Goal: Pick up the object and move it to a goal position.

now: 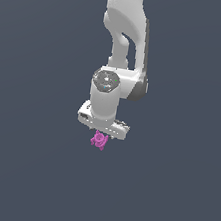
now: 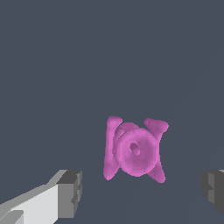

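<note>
The object (image 1: 99, 140) is a small magenta-pink knobbly thing with short lobes, lying on the dark grey floor. In the exterior view it shows just below the white gripper (image 1: 102, 131), whose body leaves it almost wholly in view but hides the fingers. In the wrist view the object (image 2: 134, 150) has a round face with a small hole and lobes at its corners. The gripper (image 2: 142, 194) is open: one grey fingertip (image 2: 70, 193) and the other at the picture's edge stand wide apart, with the object between them and a little ahead. Neither pad touches it.
The white arm (image 1: 125, 39) comes down from the top of the exterior view. All around is a plain dark grey floor (image 1: 170, 193) with no other object or edge in sight.
</note>
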Robot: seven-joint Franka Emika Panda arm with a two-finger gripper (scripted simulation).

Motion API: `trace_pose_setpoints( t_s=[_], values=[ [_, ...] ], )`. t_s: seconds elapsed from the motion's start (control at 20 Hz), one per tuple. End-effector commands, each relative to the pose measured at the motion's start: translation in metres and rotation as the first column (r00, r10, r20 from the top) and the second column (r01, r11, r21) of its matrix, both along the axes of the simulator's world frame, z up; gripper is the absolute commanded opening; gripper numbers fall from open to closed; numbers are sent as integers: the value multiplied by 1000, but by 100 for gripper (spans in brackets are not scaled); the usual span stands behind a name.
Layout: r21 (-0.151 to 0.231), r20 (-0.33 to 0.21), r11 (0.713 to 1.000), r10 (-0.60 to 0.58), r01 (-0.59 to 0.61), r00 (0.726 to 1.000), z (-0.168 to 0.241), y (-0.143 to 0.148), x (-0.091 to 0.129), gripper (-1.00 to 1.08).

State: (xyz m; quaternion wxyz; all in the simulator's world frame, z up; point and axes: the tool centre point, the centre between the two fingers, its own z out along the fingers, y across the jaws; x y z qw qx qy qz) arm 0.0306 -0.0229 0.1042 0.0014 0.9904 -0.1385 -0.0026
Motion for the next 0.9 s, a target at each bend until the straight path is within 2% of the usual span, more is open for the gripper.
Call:
trace_pose_setpoints(
  t_s=[0.0,0.45,0.85],
  values=[
    [1,4,999,-37,37,999,-8,-4,4,100],
    [2,4,998,-56,56,998,-17,-7,5,100],
    [2,5,998,-61,61,998,-54,-7,4,100]
  ],
)
